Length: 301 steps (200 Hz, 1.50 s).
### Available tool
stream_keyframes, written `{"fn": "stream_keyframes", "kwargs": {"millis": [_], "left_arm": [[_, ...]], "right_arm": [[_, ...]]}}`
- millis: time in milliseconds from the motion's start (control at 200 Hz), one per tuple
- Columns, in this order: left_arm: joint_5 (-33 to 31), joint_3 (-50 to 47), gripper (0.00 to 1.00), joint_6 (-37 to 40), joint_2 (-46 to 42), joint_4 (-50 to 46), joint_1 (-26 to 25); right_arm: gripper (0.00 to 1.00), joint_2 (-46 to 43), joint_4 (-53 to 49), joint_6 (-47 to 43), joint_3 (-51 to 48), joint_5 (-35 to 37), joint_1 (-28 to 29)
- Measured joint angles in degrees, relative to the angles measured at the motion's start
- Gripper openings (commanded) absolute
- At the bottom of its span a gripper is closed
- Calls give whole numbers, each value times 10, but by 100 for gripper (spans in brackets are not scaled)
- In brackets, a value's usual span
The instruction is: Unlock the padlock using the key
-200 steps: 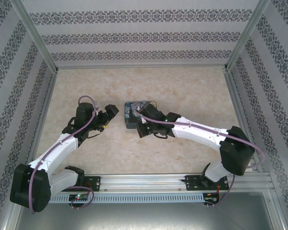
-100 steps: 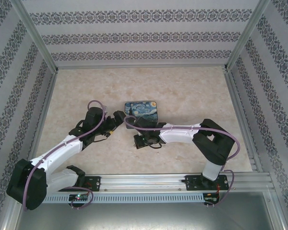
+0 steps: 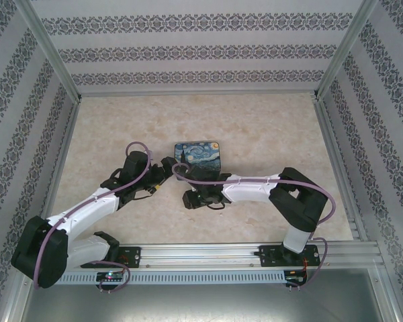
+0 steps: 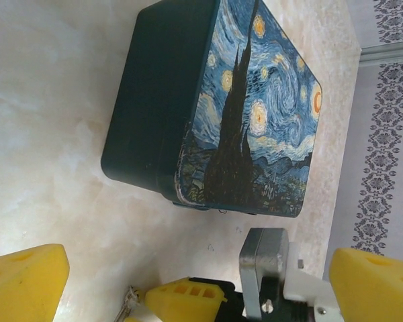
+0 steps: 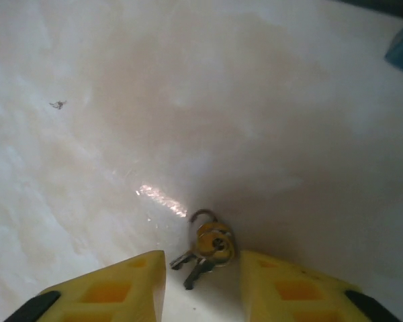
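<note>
The padlock (image 5: 213, 243) lies on the pale surface (image 5: 188, 87), shackle pointing away from the wrist camera. The key (image 5: 192, 263) touches its near side. Both sit in the gap between the yellow fingers of the right hand (image 5: 200, 261), which stand partly apart and grip nothing. The left hand (image 4: 198, 278) is spread wide and holds nothing, facing the blue painted tin (image 4: 255, 114) that rests nearby on the surface.
</note>
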Motion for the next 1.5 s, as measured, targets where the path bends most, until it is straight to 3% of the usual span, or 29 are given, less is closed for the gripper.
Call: {"fn": "stream_keyframes", "kwargs": {"millis": [545,1114,1504], "left_arm": [[-20,1,99,8,-15,-4,0],[-28,4,99,16,-16,-19,0],[-57,13,99,29,-35,-50,0]], "right_arm": [[40,26,-75,-45,49,60,28],[33,27,-93,-73,49,104,33],[35,-24,-129,-72,14,138,35]]}}
